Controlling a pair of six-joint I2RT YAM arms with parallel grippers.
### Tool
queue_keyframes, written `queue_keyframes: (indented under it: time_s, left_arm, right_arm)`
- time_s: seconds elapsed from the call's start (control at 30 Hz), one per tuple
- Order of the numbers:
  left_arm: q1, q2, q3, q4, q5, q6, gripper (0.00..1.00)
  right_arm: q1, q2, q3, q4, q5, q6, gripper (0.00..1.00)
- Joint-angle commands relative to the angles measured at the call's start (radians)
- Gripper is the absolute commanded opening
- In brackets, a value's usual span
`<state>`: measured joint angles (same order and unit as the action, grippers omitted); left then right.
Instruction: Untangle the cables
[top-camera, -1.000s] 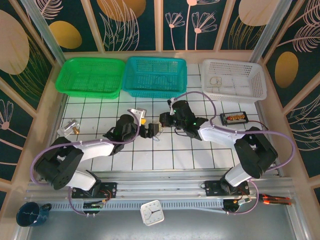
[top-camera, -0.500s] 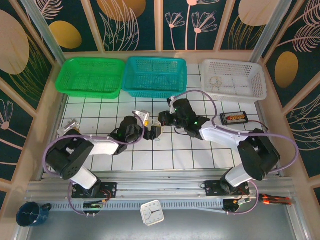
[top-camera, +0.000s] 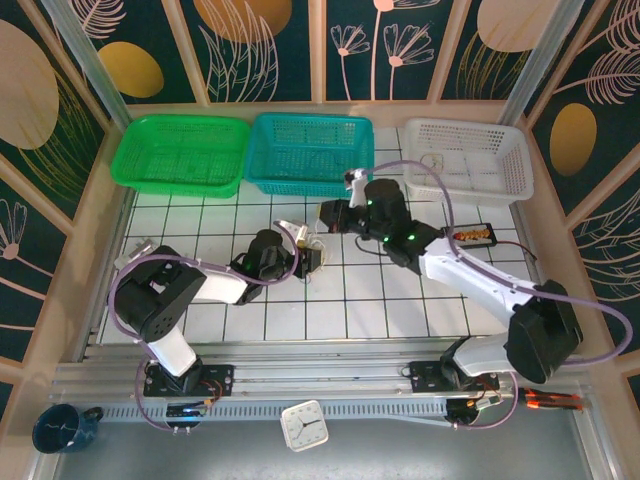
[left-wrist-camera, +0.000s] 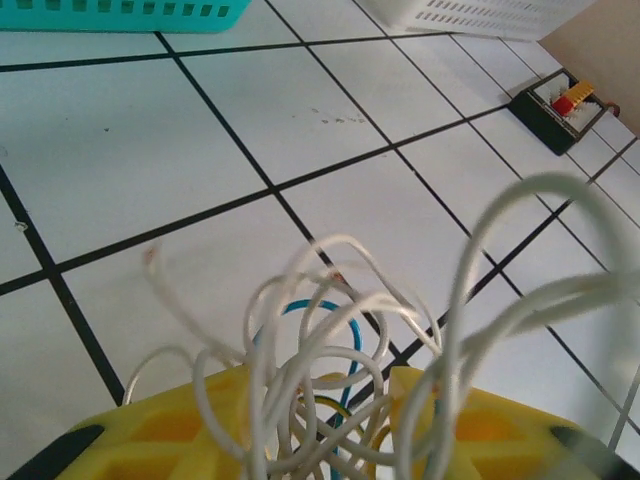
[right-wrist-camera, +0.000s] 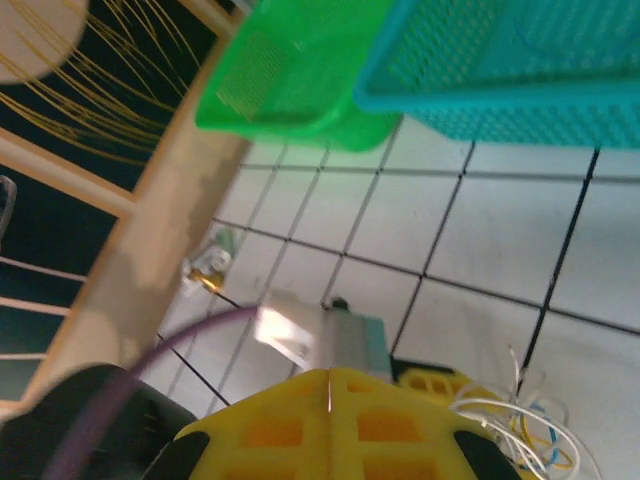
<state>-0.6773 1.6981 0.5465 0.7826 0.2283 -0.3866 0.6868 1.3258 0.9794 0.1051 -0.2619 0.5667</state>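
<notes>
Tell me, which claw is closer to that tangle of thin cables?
Left. The cables loop up from inside the left claw; the right claw hangs a little beyond them, toward the teal basket.

Green basket (top-camera: 180, 155), teal basket (top-camera: 310, 150), white basket (top-camera: 490, 160), black box (top-camera: 468, 235), clock (top-camera: 303, 425), mug (top-camera: 60, 428)

Teal bskt (top-camera: 300, 150) blocks far side; nr tiles (top-camera: 370, 315) free.
</notes>
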Motion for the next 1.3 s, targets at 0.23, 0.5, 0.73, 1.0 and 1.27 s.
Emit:
queue_keyframes:
  time_s: [0.23, 0.5, 0.73, 1.0, 1.27]
  left_arm:
    - [-0.007, 0.057, -0.052, 0.084, 0.037, -0.040, 0.26]
    - [-0.006, 0.073, -0.063, 0.090, 0.043, -0.055, 0.20]
    - [-0.006, 0.028, -0.076, 0.060, 0.037, -0.066, 0.29]
    - [-0.007, -0.103, -0.128, -0.014, 0.000, -0.071, 0.74]
    - [-0.006, -0.254, -0.123, -0.159, -0.121, -0.106, 0.93]
  right_arm:
    - [-0.179, -0.117, 0.177, 0.093, -0.156, 0.123, 0.00]
    - [-0.227, -0.128, 0.259, 0.119, -0.189, 0.159, 0.00]
    - [-0.227, -0.120, 0.119, 0.129, -0.174, 0.129, 0.00]
    - [-0.224, -0.119, -0.071, 0.155, -0.138, 0.082, 0.00]
    - [-0.218, -0.147, -0.110, 0.118, -0.096, 0.045, 0.00]
